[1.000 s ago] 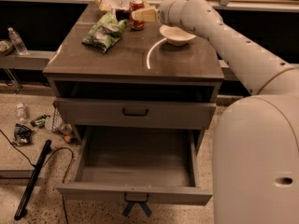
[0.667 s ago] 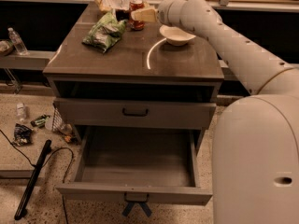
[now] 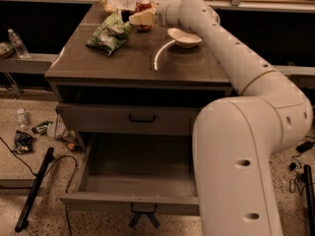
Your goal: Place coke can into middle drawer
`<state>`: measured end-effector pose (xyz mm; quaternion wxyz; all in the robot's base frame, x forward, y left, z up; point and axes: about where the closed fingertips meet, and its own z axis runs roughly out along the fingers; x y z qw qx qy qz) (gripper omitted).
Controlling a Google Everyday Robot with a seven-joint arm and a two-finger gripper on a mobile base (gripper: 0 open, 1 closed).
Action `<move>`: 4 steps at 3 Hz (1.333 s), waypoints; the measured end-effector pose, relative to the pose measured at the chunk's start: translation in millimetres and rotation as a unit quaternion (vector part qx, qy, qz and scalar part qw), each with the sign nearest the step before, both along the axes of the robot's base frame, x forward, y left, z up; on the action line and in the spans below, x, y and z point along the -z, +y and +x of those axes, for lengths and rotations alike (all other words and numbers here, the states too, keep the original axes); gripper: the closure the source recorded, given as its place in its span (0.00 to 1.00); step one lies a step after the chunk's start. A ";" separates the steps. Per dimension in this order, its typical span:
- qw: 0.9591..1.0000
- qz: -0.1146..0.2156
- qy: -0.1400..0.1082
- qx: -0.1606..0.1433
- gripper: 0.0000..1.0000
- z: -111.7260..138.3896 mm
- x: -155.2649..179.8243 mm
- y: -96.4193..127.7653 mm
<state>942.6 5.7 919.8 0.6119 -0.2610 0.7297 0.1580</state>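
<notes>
The coke can (image 3: 143, 6), small and red with a silver top, stands at the back of the cabinet top (image 3: 133, 58). My gripper (image 3: 139, 17) reaches across the top from the right and sits right at the can, its pale fingers in front of the can's lower half. The middle drawer (image 3: 140, 173) is pulled out wide open below, its grey box showing nothing inside. My white arm covers the drawer's right side.
A green snack bag (image 3: 109, 32) lies left of the can, a tan bag (image 3: 115, 3) behind it. A white bowl (image 3: 184, 37) sits right of the can. The upper drawer front (image 3: 141, 118) is closed. Bottles, litter and a black cable lie on the floor at left.
</notes>
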 end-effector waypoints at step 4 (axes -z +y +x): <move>0.999 0.045 -0.007 0.015 0.42 56.4 10.2 34.0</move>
